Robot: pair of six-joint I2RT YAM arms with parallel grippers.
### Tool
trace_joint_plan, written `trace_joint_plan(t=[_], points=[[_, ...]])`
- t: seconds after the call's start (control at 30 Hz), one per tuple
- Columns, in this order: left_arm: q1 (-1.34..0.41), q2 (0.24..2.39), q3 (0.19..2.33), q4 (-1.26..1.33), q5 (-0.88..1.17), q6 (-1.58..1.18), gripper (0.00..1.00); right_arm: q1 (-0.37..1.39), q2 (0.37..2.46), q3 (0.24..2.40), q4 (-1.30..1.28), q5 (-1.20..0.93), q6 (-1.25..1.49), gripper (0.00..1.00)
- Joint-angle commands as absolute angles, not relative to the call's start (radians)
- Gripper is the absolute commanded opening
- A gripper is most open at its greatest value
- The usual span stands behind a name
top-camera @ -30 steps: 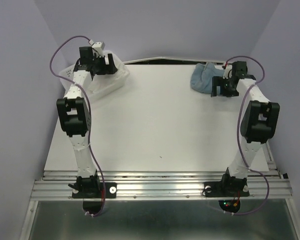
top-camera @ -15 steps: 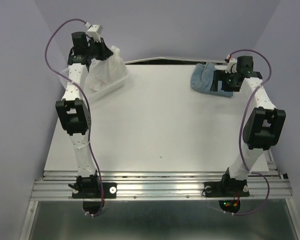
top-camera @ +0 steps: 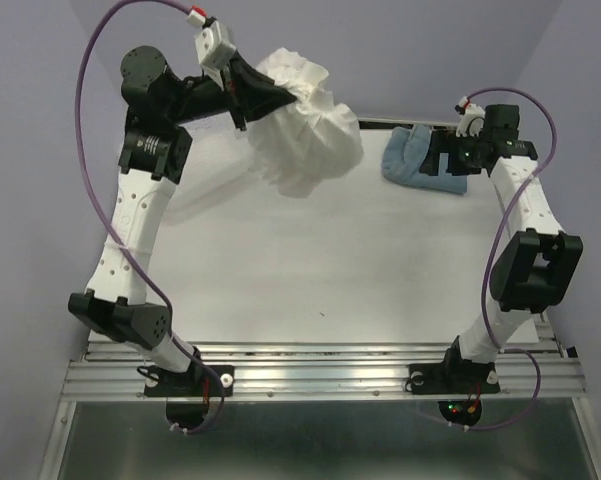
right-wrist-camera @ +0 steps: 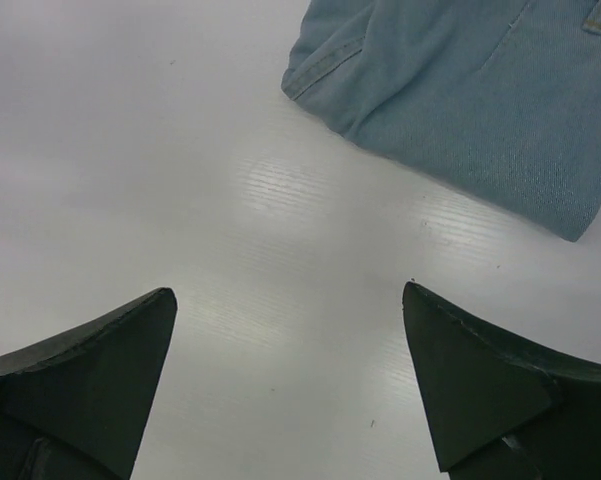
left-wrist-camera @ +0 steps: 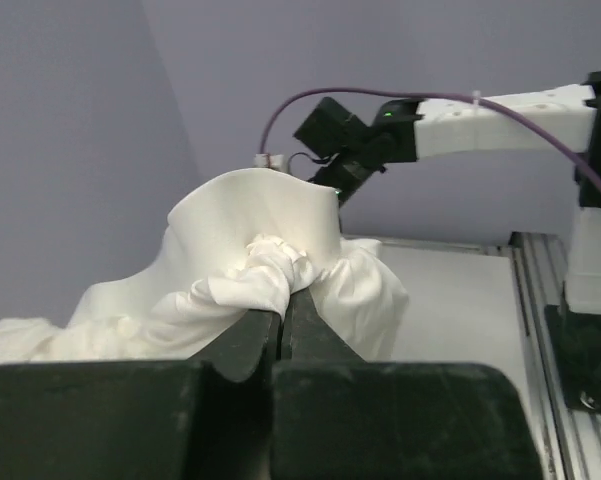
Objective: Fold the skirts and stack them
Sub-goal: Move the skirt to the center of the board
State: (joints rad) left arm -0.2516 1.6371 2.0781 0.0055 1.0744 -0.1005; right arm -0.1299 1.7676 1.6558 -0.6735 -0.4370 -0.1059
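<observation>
The white ruffled skirt (top-camera: 305, 135) hangs bunched in the air over the back left of the table. My left gripper (top-camera: 278, 98) is shut on its top. In the left wrist view the jaws (left-wrist-camera: 283, 298) press together on a twisted knot of the white cloth (left-wrist-camera: 270, 265). The blue-grey skirt (top-camera: 410, 155) lies folded on the table at the back right. My right gripper (top-camera: 446, 166) hovers just right of it, open. In the right wrist view its fingertips (right-wrist-camera: 290, 300) stand wide over bare table, with the blue skirt (right-wrist-camera: 470, 100) just beyond them.
The white table (top-camera: 320, 260) is closed in by purple walls at the back and sides. An aluminium rail (top-camera: 320, 365) carrying both arm bases runs along the near edge. The left arm's purple cable (top-camera: 85, 150) loops high on the left.
The left gripper closed on the white skirt at the back left, then lifted it high and swung it right over the table. The right gripper shifted slightly and stayed open.
</observation>
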Motion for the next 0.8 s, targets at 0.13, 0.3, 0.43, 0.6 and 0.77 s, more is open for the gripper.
trace_joint_plan(t=[0.13, 0.3, 0.43, 0.6, 0.77], points=[[-0.181, 1.479, 1.437, -0.185, 1.208, 0.145, 0.01, -0.132, 1.664, 1.605, -0.663, -0.486, -0.205, 1.0], [-0.141, 1.65, 1.295, -0.558, 0.98, 0.664, 0.02, -0.132, 1.672, 1.575, -0.771, -0.61, -0.334, 1.0], [-0.056, 1.75, 1.276, -0.561, 0.934, 0.751, 0.19, -0.118, 1.7, 1.559, -0.824, -0.722, -0.374, 0.97], [-0.041, 1.75, 1.309, -0.707, 0.856, 0.992, 0.48, -0.061, 1.715, 1.494, -0.772, -0.778, -0.367, 0.91], [-0.04, 1.608, 1.261, -0.667, 0.784, 1.008, 0.59, 0.082, 1.762, 1.514, -0.697, -0.738, -0.296, 0.8]])
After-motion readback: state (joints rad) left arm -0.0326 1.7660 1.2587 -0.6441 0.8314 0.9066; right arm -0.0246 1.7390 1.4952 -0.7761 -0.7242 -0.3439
